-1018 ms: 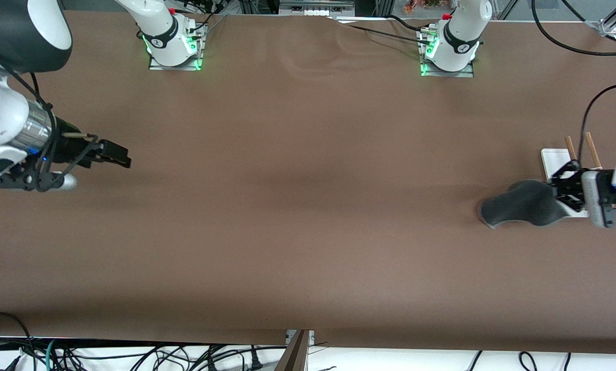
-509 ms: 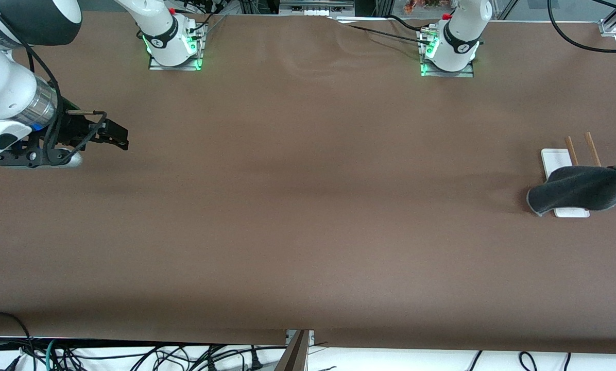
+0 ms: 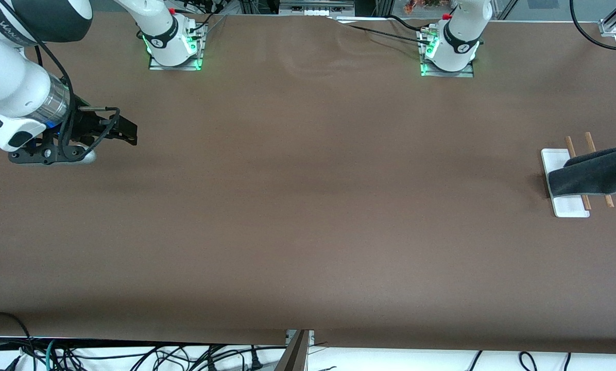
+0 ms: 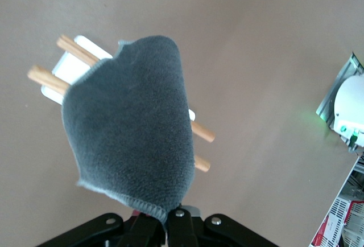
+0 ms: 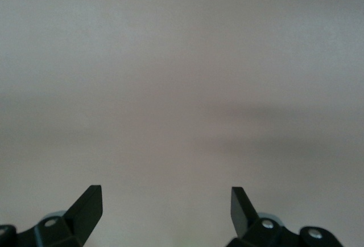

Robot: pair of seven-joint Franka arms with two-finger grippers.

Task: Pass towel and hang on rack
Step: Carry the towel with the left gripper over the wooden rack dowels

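Note:
The dark grey towel point(image 3: 594, 174) with light stitched edging is over the rack, at the left arm's end of the table. The rack has a white base point(image 3: 570, 207) and two wooden rods point(image 3: 589, 140). My left gripper point(image 4: 168, 223) is shut on the towel's edge point(image 4: 133, 144), and the cloth covers the middle of the rods point(image 4: 48, 76). I cannot tell whether the towel touches the rods. The left gripper is out of the front view. My right gripper point(image 3: 126, 133) waits open and empty over bare table at the right arm's end; its fingers point(image 5: 88, 204) stand wide apart.
The brown table top point(image 3: 308, 206) stretches between the two arms. The arm bases point(image 3: 174, 49) stand along the edge farthest from the front camera. Cables lie below the table's near edge point(image 3: 133, 355).
My left gripper has carried the towel through the air from beside the rack to over the rods, and has left the front view. My right arm has drawn back a little toward its base.

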